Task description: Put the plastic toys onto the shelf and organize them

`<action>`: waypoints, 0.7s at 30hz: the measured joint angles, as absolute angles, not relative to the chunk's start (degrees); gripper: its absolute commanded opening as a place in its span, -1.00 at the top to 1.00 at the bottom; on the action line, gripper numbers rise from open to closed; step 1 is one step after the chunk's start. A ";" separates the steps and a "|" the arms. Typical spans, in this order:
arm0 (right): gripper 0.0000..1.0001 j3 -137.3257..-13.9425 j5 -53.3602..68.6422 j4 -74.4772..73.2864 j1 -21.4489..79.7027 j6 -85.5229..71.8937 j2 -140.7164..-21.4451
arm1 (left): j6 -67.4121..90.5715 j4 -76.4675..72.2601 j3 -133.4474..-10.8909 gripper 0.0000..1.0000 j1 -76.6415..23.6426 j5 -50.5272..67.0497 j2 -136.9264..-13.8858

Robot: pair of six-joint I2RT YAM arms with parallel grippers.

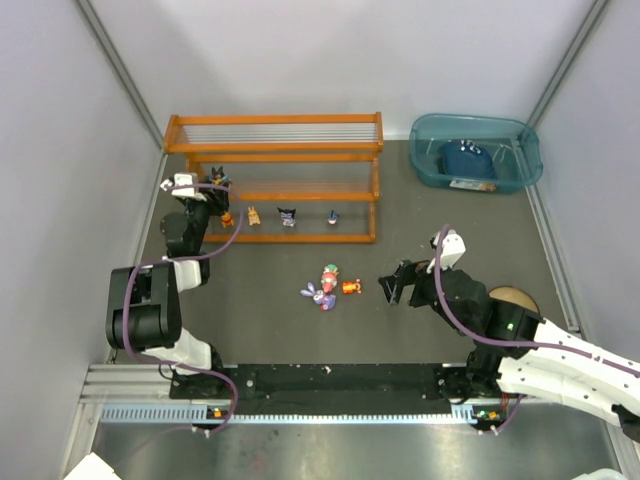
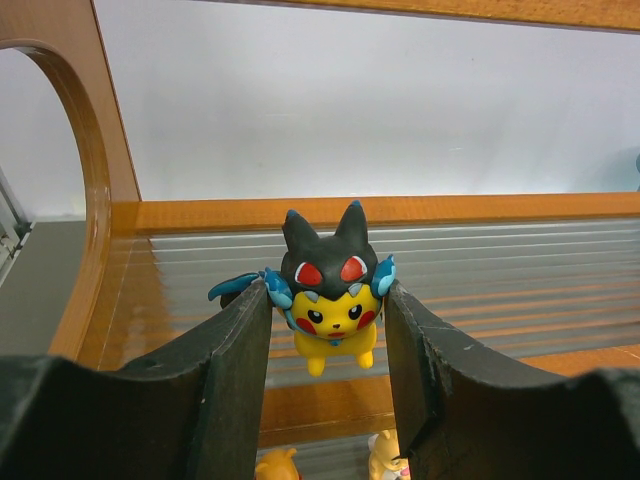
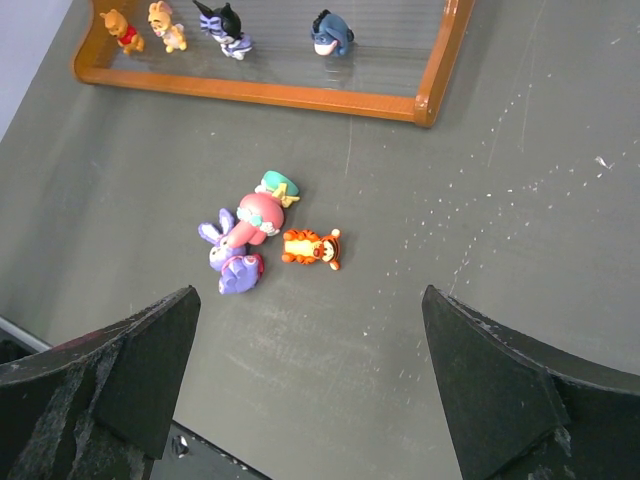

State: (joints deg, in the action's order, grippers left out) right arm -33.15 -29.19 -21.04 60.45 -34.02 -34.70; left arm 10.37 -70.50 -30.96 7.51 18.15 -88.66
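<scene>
The black-and-yellow toy is clamped upright between my left jaws, over the rods of the middle tier at the left end of the shelf. Step in hand: placement. Next move, I judge: lower until its feet rest on the rods, then part the jaws. My right jaws stand wide apart near three toys lying on the dark grey tabletop. Four toys stand on the lowest tier. Pale grey walls enclose the tabletop; a teal bin sits far right.

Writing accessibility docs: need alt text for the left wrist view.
The left hand pinches a black-and-yellow toy between its dark fingers, facing the camera, in front of the wire rods of the orange shelf. An orange toy and a tan toy peek in below.
</scene>
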 measured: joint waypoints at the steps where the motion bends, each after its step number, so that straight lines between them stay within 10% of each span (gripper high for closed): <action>1: -0.88 -33.15 -29.19 -21.04 60.40 -34.00 -34.70 | 10.37 -70.48 -30.96 0.45 7.51 18.15 -88.66; 21: -0.90 -33.15 -28.77 -21.04 60.07 -34.02 -34.96 | 10.31 -70.74 -30.96 -0.06 7.38 18.50 -89.54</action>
